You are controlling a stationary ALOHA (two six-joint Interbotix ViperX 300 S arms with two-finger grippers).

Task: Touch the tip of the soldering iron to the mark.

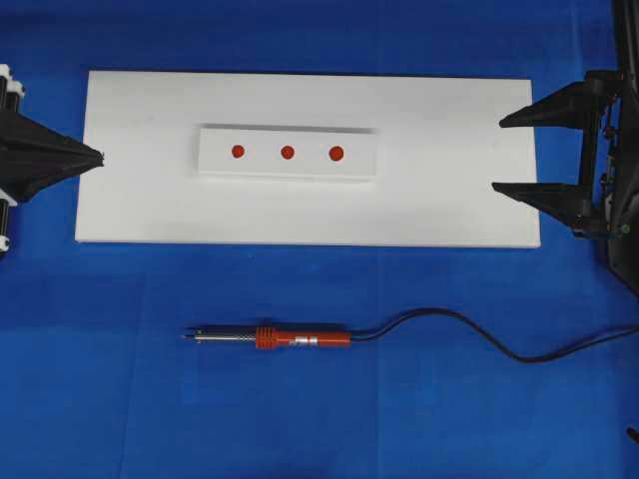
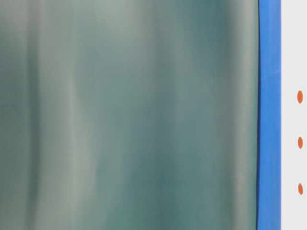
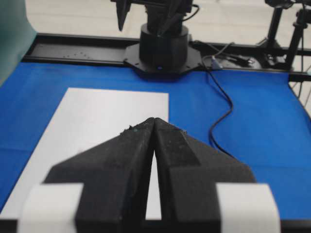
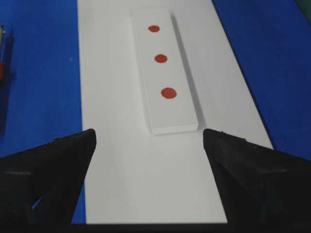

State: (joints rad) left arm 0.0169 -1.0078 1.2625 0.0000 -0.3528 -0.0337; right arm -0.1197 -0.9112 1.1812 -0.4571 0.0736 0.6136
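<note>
The soldering iron [image 1: 290, 339] lies on the blue mat in front of the white board, red-orange handle to the right and black cord [image 1: 469, 324] trailing right. Its tip [image 1: 187, 334] points left. Three red marks [image 1: 288, 152] sit in a row on a raised white block [image 1: 215, 165] on the board; they also show in the right wrist view as marks [image 4: 161, 58]. My left gripper [image 1: 100, 157] [image 3: 154, 119] is shut and empty at the board's left edge. My right gripper [image 1: 499, 155] [image 4: 149, 136] is open over the board's right end, empty, far from the iron.
The white board [image 1: 449, 210] lies on a blue mat [image 1: 399, 419]. The right arm's base [image 3: 163, 46] stands beyond the board in the left wrist view. A blurred greenish surface [image 2: 129, 115] fills most of the table-level view, with the marks [image 2: 300, 142] at its right edge.
</note>
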